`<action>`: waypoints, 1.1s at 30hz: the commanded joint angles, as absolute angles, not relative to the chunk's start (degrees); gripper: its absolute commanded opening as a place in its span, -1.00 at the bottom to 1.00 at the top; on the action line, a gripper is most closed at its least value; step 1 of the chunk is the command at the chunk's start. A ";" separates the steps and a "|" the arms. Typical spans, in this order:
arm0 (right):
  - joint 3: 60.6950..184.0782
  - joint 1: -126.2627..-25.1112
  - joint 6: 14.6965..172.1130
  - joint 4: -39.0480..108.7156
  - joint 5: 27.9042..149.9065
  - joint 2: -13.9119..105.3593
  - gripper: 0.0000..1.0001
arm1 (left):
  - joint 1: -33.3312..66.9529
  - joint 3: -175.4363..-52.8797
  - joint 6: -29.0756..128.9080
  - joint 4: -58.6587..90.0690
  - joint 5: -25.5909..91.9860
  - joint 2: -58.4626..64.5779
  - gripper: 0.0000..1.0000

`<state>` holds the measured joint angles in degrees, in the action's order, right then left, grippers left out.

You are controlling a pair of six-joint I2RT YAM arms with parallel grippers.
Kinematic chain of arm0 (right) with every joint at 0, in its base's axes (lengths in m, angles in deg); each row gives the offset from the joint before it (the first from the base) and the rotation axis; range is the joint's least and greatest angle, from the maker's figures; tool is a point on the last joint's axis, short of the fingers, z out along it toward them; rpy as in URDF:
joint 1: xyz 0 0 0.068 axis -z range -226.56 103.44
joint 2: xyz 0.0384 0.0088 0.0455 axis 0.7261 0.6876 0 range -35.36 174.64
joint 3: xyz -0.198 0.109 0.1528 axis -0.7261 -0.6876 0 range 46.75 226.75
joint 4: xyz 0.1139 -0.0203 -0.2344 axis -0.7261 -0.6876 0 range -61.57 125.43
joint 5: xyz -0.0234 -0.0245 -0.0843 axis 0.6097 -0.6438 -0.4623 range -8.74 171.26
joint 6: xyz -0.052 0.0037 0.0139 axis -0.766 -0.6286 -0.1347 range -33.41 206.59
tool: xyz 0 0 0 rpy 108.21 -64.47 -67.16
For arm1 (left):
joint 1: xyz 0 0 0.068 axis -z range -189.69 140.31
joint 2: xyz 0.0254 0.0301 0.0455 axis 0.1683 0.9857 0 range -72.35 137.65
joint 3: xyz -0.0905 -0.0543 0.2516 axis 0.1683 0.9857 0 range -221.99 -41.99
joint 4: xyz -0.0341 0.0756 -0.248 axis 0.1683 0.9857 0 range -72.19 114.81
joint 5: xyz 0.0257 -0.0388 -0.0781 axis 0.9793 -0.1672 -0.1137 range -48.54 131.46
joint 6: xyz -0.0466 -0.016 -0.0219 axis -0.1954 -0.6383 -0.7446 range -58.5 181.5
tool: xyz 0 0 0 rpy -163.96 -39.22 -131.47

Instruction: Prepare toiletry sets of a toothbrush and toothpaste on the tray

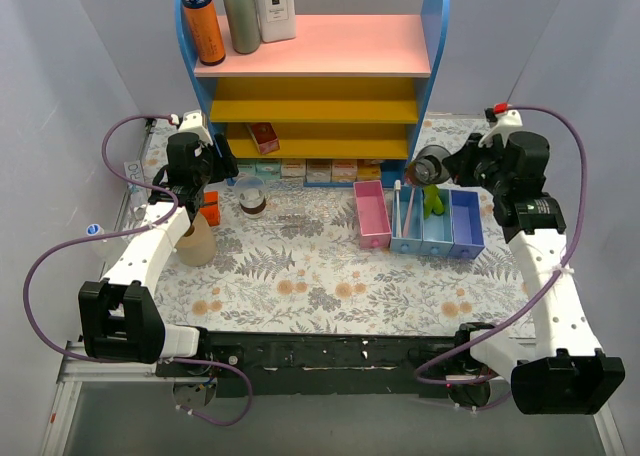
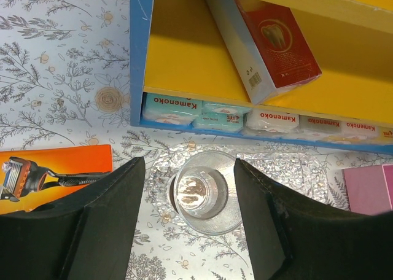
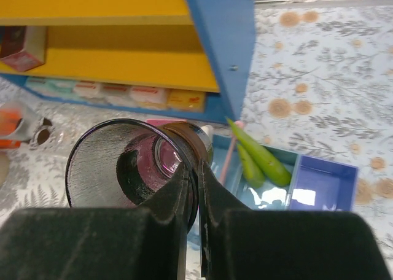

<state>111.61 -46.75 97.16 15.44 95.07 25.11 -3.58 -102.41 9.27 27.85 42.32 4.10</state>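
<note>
**Toiletry bench, two arms: one cup carried, one cup standing.**

Right gripper: fingers nearly together, pinching the rim of a dark see-through cup, which hangs tilted in the air near the shelf unit, over the row of bins. Left gripper: jaws spread wide, holding nothing, hovering over a second see-through cup that stands on what looks like the clear tray. An orange razor box lies just beside that cup. Toothpaste: two lime-green tubes lean in a light-blue bin. Toothbrush: a thin white one stands in the neighbouring light-blue bin, between the pink bin and the tubes. A darker blue bin ends the row.
</note>
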 commanded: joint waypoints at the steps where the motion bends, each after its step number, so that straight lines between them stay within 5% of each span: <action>1: 114.43 -52.61 101.26 22.32 93.04 23.79 -0.97 | -3.54 -102.11 10.34 27.39 42.51 2.01 0.18; 18: 112.84 -73.62 109.61 30.77 84.09 36.62 -0.97 | -3.54 -101.40 11.13 26.86 44.53 1.04 0.19; 33: 113.72 -80.57 117.44 37.28 75.03 49.63 -0.97 | -3.54 -101.58 11.13 26.86 44.71 1.30 0.19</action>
<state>111.02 -79.33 114.51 28.51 78.11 48.87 -3.58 -102.32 10.34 27.68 43.90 3.83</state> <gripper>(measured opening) 0.118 0.597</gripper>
